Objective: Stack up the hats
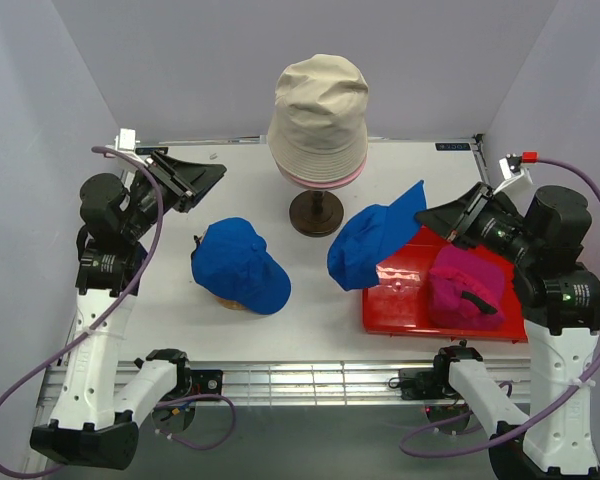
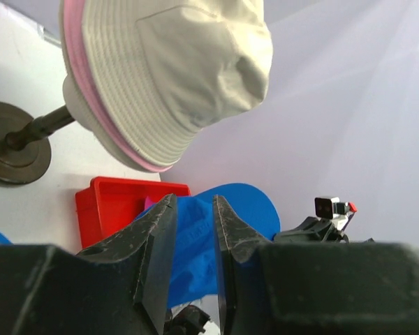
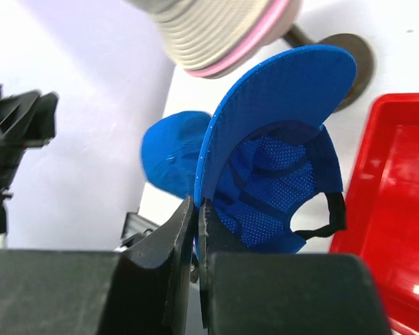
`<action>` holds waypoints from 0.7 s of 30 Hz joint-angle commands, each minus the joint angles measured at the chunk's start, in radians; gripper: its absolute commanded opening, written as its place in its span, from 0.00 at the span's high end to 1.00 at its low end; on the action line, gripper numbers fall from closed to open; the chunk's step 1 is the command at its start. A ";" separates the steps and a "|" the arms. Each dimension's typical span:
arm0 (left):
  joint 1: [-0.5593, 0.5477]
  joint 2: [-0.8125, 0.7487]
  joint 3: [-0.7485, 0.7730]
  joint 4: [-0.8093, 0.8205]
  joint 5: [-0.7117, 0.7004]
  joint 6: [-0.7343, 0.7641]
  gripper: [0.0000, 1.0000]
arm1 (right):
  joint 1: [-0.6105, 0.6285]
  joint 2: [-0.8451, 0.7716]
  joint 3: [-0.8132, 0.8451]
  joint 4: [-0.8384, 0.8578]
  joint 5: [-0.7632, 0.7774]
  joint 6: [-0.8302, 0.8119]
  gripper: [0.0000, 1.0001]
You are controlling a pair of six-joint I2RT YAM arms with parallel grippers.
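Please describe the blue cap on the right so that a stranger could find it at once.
Find the red tray on the right side. Over its left edge hangs a blue cap, its brim pinched by the right gripper. The other blue cap lies unheld.

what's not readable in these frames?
- Pink hat: all views, only its rim shows under the beige bucket hat.
- Whatever carries those two: hidden by them; only the dark stand shows.
- Left blue cap: top view, it covers its support; right wrist view, partly behind the held blue cap.
- Magenta cap: left wrist view, almost wholly behind the held blue cap.
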 commanded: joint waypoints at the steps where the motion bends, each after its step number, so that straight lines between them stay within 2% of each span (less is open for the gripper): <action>1: -0.004 0.010 0.071 -0.009 -0.058 -0.014 0.63 | -0.001 0.004 0.084 0.056 -0.155 0.028 0.92; 5: -0.004 0.041 0.184 -0.038 -0.100 -0.009 0.63 | 0.001 0.038 0.155 0.090 -0.221 0.091 0.92; 12: -0.004 0.113 0.357 -0.097 -0.158 0.024 0.63 | 0.001 0.076 0.196 0.290 -0.303 0.272 0.92; 19: -0.003 0.171 0.448 -0.122 -0.203 0.049 0.63 | 0.024 0.134 0.210 0.427 -0.294 0.350 0.92; 21: -0.004 0.190 0.457 -0.122 -0.206 0.053 0.63 | 0.091 0.154 0.219 0.447 -0.250 0.353 0.92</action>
